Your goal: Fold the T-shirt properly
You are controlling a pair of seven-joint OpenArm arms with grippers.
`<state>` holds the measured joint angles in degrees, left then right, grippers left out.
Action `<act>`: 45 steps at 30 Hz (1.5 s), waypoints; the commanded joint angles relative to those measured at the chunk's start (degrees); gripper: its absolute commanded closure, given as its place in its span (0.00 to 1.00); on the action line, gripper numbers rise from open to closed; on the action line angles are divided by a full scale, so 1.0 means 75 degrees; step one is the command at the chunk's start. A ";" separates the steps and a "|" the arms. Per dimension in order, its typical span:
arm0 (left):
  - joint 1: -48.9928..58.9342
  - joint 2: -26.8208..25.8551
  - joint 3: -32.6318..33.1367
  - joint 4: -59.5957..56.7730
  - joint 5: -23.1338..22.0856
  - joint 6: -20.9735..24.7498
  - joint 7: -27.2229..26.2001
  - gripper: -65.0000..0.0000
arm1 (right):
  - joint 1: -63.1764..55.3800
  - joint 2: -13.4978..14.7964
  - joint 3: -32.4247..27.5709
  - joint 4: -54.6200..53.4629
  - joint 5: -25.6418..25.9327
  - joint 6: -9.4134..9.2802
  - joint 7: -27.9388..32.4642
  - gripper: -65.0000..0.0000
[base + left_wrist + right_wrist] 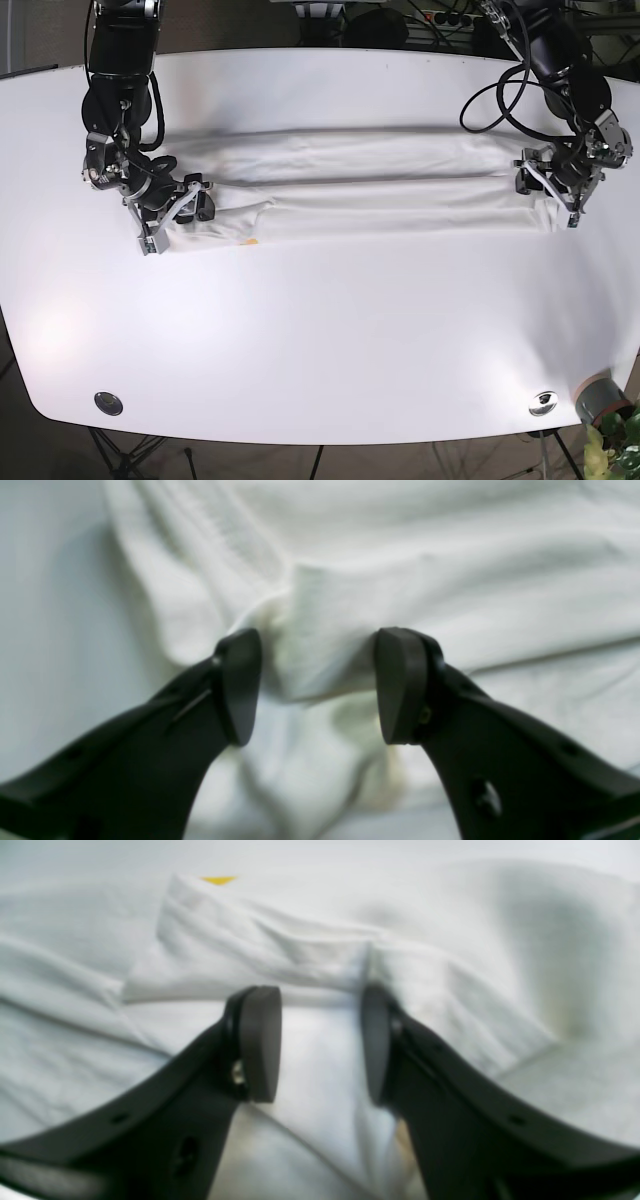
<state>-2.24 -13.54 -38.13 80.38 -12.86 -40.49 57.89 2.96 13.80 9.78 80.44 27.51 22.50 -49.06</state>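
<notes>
The white T-shirt (360, 180) lies on the white table (320, 340), folded lengthwise into a long strip running left to right. My left gripper (317, 635) is open at the strip's right end (555, 195), its fingers (240, 685) straddling a raised fold of cloth (320, 650). My right gripper (317, 990) is part open at the strip's left end (172, 213), its fingers (260, 1040) either side of a folded edge (250, 960). A small yellow mark (218, 879) shows on the shirt near that end (252, 241).
Two round metal fittings (108, 403) (543, 402) sit near the table's front edge. A grey pot with a plant (600, 400) stands off the front right corner. Black cables (500, 90) hang by the arm on the right of the base view.
</notes>
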 commanded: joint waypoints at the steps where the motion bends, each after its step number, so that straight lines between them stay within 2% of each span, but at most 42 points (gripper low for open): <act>1: -0.0082 -0.0076 -0.0396 0.0694 0.0056 0.0065 0.0188 0.48 | 0.0033 0.0088 0.0050 0.0626 -0.0098 -0.0041 -0.0088 0.59; 3: -0.0071 -0.0052 -0.0583 0.1092 0.0033 0.0065 0.0305 0.45 | -0.0084 0.0053 0.0050 0.0896 -0.0098 -0.0041 -0.0216 0.60; 5: -0.0035 -0.0052 -0.0642 0.1280 -0.0213 0.0065 0.0340 0.35 | -0.0166 0.0029 0.0038 0.1154 -0.0098 -0.0041 -0.0240 0.60; 8: 0.0140 -0.0146 -0.0912 0.1221 -0.0635 0.0065 0.0340 0.25 | -0.0237 -0.0135 0.0026 0.1283 -0.0098 -0.0041 -0.0252 0.60; 13: 0.0199 -0.0381 -0.1029 0.0834 -0.1327 0.0065 0.0340 0.24 | -0.0284 -0.0229 0.0050 0.1306 -0.0098 -0.0041 -0.0252 0.60; 18: 0.0152 -0.0615 -0.1064 -0.0420 -0.2311 0.0065 0.0305 0.24 | -0.0295 -0.0276 0.0026 0.1295 -0.0098 -0.0041 -0.0252 0.60; 23: 0.0129 -0.0814 -0.0982 -0.1240 -0.2956 0.0065 0.0035 0.24 | -0.0284 -0.0287 0.0026 0.1318 -0.0098 -0.0041 -0.0252 0.60; 30: 0.0012 -0.0861 -0.0630 -0.1897 -0.2921 0.0065 -0.0574 0.24 | -0.0284 -0.0287 0.0026 0.1318 -0.0098 -0.0041 -0.0252 0.60; 40: -0.0188 -0.0955 0.0096 -0.2448 -0.2944 0.0065 -0.0598 0.25 | -0.0284 -0.0287 0.0038 0.1295 -0.0098 -0.0041 -0.0252 0.60; 43: -0.0211 -0.0978 0.0260 -0.2436 -0.2956 0.0065 -0.0598 0.32 | -0.0284 -0.0299 0.0026 0.1306 -0.0098 -0.0041 -0.0252 0.60; 45: -0.0211 -0.0978 0.0190 -0.2436 -0.2933 0.0065 -0.0609 0.46 | -0.0284 -0.0358 0.0038 0.1283 -0.0098 -0.0041 -0.0252 0.60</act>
<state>-3.99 -20.27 -36.21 61.93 -36.27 -40.36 51.29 -0.12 11.03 9.78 89.12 25.87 22.02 -52.12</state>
